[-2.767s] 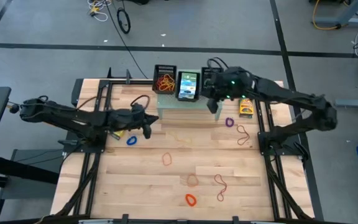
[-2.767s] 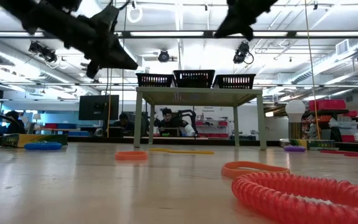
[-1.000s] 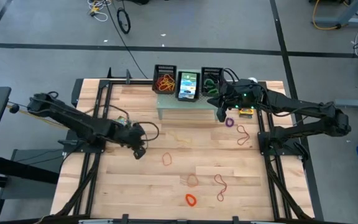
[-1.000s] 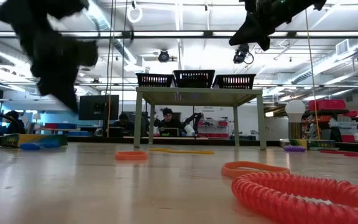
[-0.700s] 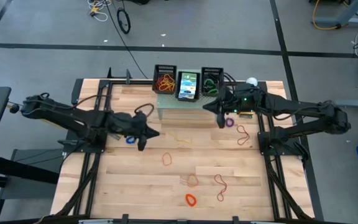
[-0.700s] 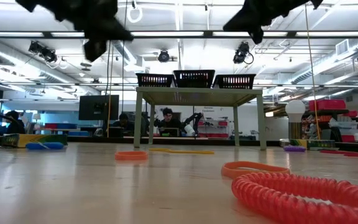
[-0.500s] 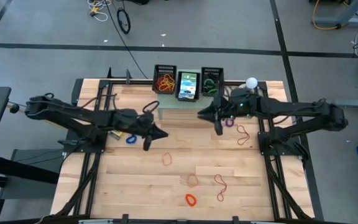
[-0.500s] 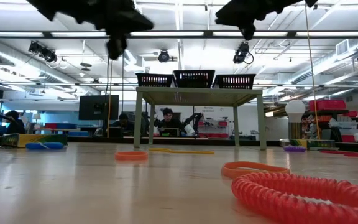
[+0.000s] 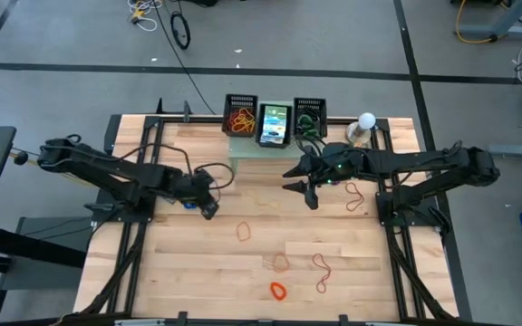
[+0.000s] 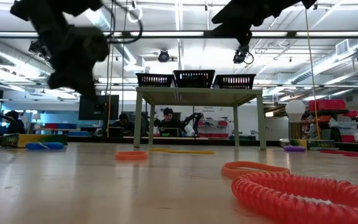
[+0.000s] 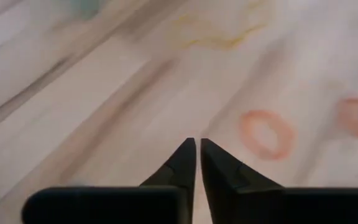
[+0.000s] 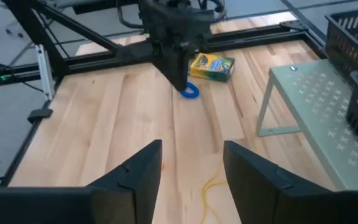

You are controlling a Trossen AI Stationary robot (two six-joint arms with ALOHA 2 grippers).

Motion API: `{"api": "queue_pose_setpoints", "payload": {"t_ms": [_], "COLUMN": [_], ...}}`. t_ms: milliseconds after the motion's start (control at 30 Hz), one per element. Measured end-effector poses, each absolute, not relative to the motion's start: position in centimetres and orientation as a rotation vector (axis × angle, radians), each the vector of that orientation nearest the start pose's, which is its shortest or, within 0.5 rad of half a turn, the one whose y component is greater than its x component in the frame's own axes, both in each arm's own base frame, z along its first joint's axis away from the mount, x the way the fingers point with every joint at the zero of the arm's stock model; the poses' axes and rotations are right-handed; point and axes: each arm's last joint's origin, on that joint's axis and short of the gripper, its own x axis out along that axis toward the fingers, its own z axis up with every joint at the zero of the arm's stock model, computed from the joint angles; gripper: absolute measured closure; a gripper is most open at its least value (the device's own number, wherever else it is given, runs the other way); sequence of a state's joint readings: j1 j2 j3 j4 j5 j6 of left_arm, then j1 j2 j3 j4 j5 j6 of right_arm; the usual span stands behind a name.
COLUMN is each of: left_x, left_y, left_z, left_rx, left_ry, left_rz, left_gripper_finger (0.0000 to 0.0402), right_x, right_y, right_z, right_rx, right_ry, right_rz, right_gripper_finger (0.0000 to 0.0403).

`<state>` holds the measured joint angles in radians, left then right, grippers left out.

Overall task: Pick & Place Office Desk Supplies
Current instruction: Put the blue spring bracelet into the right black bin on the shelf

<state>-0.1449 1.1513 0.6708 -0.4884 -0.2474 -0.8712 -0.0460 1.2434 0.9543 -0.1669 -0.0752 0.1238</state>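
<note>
On the pale wooden tabletop [image 9: 270,231] we see the thin rubber-band loops scattered: an orange loop [image 9: 243,232] near the middle, a fainter orange one [image 9: 280,263] on the near side of it, a bright orange coiled loop [image 9: 278,291] close to the near edge, a dark red stretched band [image 9: 322,266] beside that, another red band [image 9: 356,196] on the right side, and a small blue loop [image 12: 190,91] on the left side. Just past the blue loop lies a small yellow-and-green printed cardboard box [image 12: 211,66]. More bands fill the black mesh baskets [image 9: 240,115] standing on the pale green perforated stand [image 12: 306,90] at the far edge.

Our left gripper [image 9: 208,209] hangs low over the table just beside the blue loop; in its wrist view the two dark fingers [image 11: 182,167] stand almost together, a thin gap between their tips, nothing between them. Our right gripper [image 9: 302,186] hovers above bare wood in front of the stand, its fingers [image 12: 140,168] spread well apart and empty.

A white ball-topped object [image 9: 366,119] stands at the far right corner.
</note>
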Motion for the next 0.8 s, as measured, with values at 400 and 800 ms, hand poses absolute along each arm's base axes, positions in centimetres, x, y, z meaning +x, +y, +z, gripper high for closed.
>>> {"api": "queue_pose_setpoints", "payload": {"t_ms": [400,800], "left_x": [17.9,17.0], "left_y": [0.8,1.4], "left_z": [16.1,12.7], "left_rx": [-0.700,-0.647], "left_ry": [1.119,1.254], "left_rz": [0.741,0.788], "left_gripper_finger": [0.0240,0.0310], "right_x": [27.5,27.5], "right_y": [-1.1,-1.2], "right_z": [30.2,30.2], "right_rx": [0.146,0.144], "right_ry": [0.419,0.411], "right_rz": [-0.005,-0.018], "right_gripper_finger": [0.0222,0.0222]}}
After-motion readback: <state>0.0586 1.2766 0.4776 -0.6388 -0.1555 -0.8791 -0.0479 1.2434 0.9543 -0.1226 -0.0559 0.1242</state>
